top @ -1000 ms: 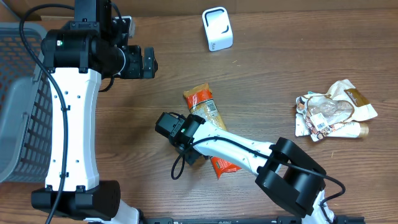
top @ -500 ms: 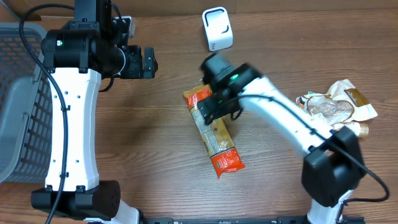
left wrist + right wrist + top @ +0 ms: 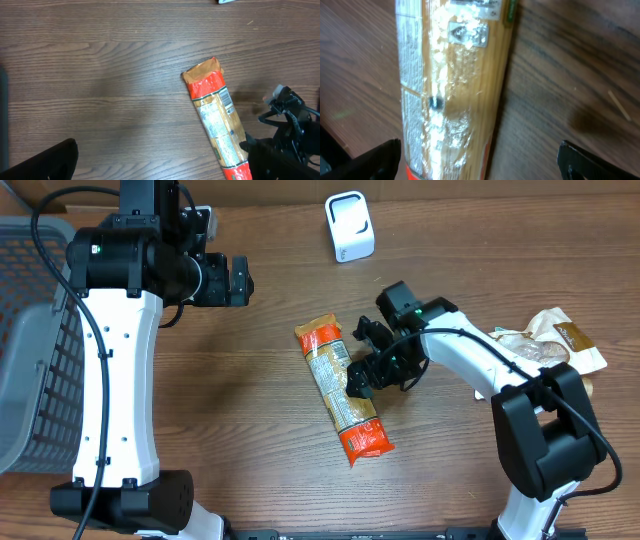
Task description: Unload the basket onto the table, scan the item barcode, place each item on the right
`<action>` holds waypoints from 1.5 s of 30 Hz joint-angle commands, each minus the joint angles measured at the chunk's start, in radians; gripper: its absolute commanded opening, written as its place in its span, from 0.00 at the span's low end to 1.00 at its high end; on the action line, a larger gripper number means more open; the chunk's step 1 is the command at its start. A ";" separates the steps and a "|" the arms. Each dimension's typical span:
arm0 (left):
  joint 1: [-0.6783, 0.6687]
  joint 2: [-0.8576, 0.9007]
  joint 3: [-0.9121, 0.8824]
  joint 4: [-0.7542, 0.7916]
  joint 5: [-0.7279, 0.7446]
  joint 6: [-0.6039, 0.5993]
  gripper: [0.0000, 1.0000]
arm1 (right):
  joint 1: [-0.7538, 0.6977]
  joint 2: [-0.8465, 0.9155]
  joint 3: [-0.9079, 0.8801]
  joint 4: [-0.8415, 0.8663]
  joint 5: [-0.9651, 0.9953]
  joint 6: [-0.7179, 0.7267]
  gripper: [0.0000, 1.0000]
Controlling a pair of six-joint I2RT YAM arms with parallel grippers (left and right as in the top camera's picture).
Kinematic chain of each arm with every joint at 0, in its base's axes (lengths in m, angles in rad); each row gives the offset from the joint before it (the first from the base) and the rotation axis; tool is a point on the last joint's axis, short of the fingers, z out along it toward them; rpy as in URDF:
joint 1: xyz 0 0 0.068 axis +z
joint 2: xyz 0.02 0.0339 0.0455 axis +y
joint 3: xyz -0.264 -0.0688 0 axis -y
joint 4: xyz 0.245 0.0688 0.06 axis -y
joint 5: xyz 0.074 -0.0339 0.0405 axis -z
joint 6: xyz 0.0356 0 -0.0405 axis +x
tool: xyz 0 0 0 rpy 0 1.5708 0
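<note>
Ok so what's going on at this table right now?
The right claw is open and hovers over the middle of a long pasta packet, which lies flat on the table; it is not gripping it. The left claw, also open, hangs off to the side holding nothing. The white scanner stands at the far edge, well apart from the packet, so the scan is not yet done.
</note>
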 commanded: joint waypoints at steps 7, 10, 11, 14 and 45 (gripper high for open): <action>-0.011 0.003 0.003 0.001 0.000 0.023 0.99 | -0.006 0.002 -0.105 0.108 -0.136 -0.005 1.00; -0.011 0.003 0.003 0.001 0.000 0.023 1.00 | 0.002 0.007 -0.105 0.110 -0.136 0.029 0.99; -0.011 0.003 0.003 0.001 0.000 0.023 1.00 | 0.006 0.013 -0.105 0.113 -0.135 0.045 0.99; -0.011 0.003 0.003 0.001 0.000 0.023 0.99 | 0.017 0.027 -0.102 0.109 -0.131 0.094 0.95; -0.011 0.003 0.003 0.001 0.000 0.023 1.00 | 0.117 0.090 0.070 0.117 -0.056 0.436 0.04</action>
